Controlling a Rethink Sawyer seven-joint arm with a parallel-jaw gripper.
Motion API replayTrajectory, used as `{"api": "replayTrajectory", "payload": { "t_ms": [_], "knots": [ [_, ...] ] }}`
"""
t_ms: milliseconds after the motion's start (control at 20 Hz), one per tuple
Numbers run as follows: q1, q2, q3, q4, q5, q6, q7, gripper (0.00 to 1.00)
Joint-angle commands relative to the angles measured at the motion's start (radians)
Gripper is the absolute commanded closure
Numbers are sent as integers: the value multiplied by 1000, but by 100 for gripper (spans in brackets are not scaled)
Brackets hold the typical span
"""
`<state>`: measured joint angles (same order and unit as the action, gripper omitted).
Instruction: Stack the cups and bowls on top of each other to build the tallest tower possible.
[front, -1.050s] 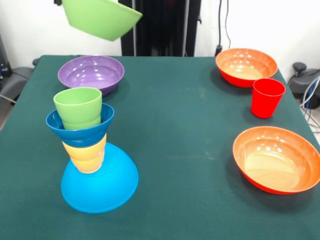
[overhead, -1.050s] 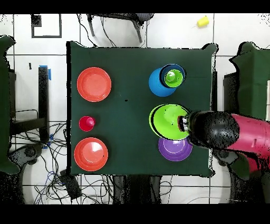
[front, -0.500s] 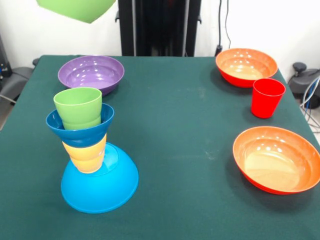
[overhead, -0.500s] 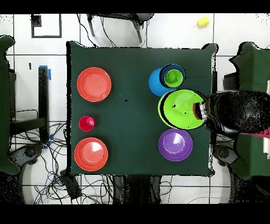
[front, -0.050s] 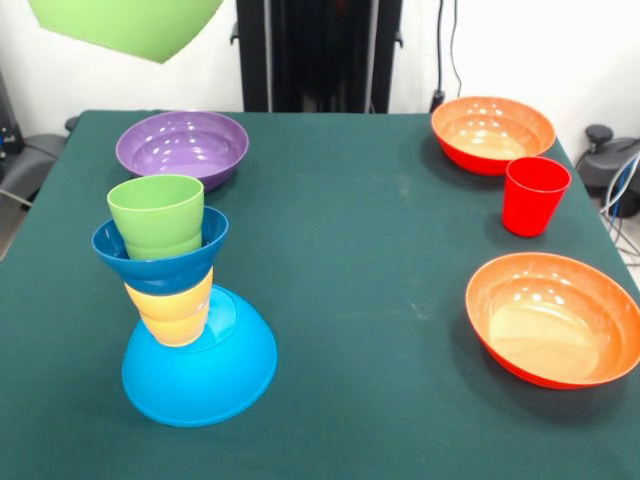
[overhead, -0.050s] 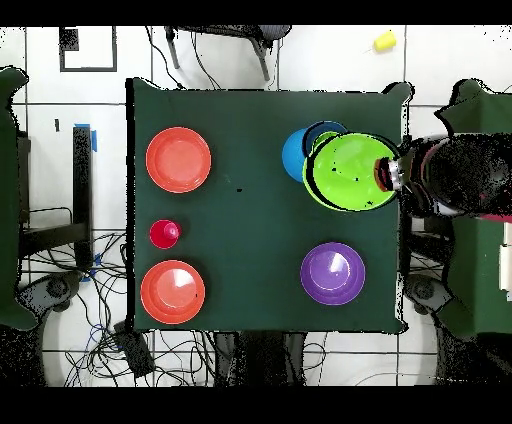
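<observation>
The tower stands at the front left: an upturned light-blue bowl (front, -0.050s: 205, 375) carries a yellow cup (front, -0.050s: 170, 308), a dark-blue bowl (front, -0.050s: 160, 258) and a green cup (front, -0.050s: 156, 213) on top. High at the top left edge hangs a green bowl (front, -0.050s: 130, 25), tilted. From overhead that green bowl (overhead, -0.050s: 348, 172) covers most of the tower (overhead, -0.050s: 294, 152), and my gripper (overhead, -0.050s: 386, 175) is shut on its rim. The front view does not show the gripper.
A purple bowl (front, -0.050s: 182, 145) (overhead, -0.050s: 332, 272) sits behind the tower. Two orange bowls (front, -0.050s: 492, 130) (front, -0.050s: 555, 318) and a red cup (front, -0.050s: 535, 195) stand on the table's other side. The arm (overhead, -0.050s: 460, 178) reaches in over the table's edge.
The green bowl has been carried from beside the purple bowl to above the tower, the arm swinging with it. Nothing on the table has moved.
</observation>
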<state>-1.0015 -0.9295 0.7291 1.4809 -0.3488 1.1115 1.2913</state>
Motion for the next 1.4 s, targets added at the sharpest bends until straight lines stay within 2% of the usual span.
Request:
{"api": "replayTrajectory", "payload": {
  "t_ms": [50, 250, 350, 450, 600, 750, 1200, 1400],
  "knots": [
    [-4, 138, 58, -65, -14, 27, -249, 100],
    [-12, 185, 69, -75, -3, -1, -215, 100],
    [-27, 199, 77, -52, 25, -25, -172, 100],
    [-53, 196, 93, -21, 42, -36, -173, 100],
    [-87, 192, 130, 5, 94, -18, -166, 100],
    [-105, 205, 153, 11, 118, -6, -162, 100],
    [-154, 223, 198, 50, 115, -1, -187, 100],
    [-147, 247, 195, 42, 85, -6, -175, 100]
  ]
}}
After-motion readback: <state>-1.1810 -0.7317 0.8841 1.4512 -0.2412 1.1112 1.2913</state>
